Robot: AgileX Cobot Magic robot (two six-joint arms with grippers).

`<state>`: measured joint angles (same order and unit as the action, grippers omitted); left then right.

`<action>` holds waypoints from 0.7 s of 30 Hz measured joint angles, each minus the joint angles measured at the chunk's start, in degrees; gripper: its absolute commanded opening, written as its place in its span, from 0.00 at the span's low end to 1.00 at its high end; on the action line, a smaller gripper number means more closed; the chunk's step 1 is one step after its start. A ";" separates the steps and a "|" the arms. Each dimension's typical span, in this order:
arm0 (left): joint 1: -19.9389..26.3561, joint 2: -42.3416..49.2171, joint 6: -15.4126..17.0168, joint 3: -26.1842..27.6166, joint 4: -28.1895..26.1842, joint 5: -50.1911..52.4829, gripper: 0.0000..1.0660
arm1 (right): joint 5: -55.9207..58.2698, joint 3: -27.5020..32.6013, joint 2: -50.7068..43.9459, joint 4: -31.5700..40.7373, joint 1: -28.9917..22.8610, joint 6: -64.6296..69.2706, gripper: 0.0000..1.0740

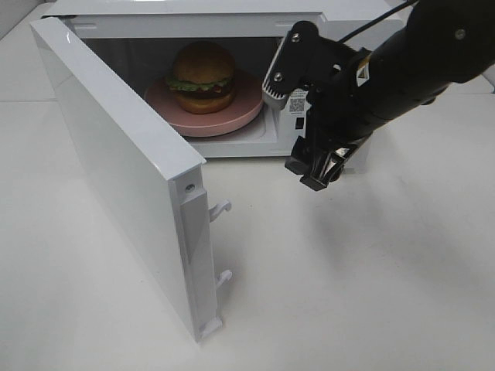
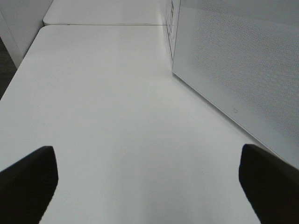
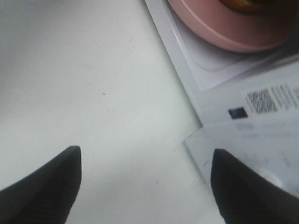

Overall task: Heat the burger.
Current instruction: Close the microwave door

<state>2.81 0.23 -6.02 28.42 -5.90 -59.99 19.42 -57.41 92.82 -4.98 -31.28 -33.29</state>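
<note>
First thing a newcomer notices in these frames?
The burger sits on a pink plate inside the white microwave at the back of the scene. The microwave door stands wide open on the left, reaching toward the camera. The right gripper, jaws open and empty, hangs just in front of the microwave's right front corner.

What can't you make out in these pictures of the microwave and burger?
Right side of microwave: hidden behind right arm, exterior high view.
Burger: nearly all cut off by right wrist view's edge.
Sticker text: blurred, right wrist view.
Left hand: absent from exterior high view.
</note>
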 measured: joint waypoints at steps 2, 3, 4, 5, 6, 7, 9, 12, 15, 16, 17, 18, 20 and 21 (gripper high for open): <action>0.00 0.00 0.00 0.00 0.00 0.00 0.95 | 3.09 0.74 -2.23 0.00 0.34 6.19 0.71; 0.00 0.00 0.00 0.00 0.00 0.00 0.95 | 6.70 1.15 -4.35 -0.06 0.69 11.17 0.71; 0.00 0.00 0.00 0.00 0.00 0.00 0.95 | 8.94 1.20 -5.56 -0.06 0.80 13.46 0.71; 0.00 0.00 0.00 0.00 0.00 0.00 0.95 | 8.94 1.20 -5.56 -0.06 0.80 13.46 0.71; 0.00 0.00 0.00 0.00 0.00 0.00 0.95 | 12.89 1.38 -7.73 0.00 1.09 16.90 0.71; 0.00 0.00 0.00 0.00 0.00 0.00 0.95 | 15.13 1.49 -8.94 0.00 1.15 18.45 0.71; 0.00 0.00 0.00 0.00 0.00 0.00 0.95 | 19.14 1.55 -11.23 0.00 1.15 21.03 0.71; 0.00 0.00 0.00 0.00 0.00 0.00 0.95 | 25.32 1.55 -14.78 0.00 1.26 24.92 0.71; 0.00 0.00 0.00 0.00 0.00 0.00 0.95 | 30.71 1.55 -18.45 -0.06 1.26 29.28 0.71; 0.00 0.00 0.00 0.00 0.00 0.00 0.95 | 34.95 1.55 -21.54 -0.06 1.26 31.40 0.71; 0.00 0.00 0.00 0.00 0.00 0.00 0.95 | 34.95 1.55 -21.54 -0.06 1.26 31.40 0.71; 0.00 0.00 0.00 0.00 0.00 0.00 0.95 | 36.67 1.55 -23.03 -0.06 1.26 32.14 0.71; 0.00 0.00 0.00 0.00 0.00 0.00 0.95 | 39.13 1.66 -26.01 -0.29 1.26 32.77 0.71; 0.00 0.00 0.00 0.00 0.00 0.00 0.95 | 40.51 1.60 -27.10 -0.52 1.26 33.29 0.71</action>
<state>2.81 0.23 -6.02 28.42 -5.90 -59.99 59.93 -55.81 65.72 -5.50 -30.02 0.00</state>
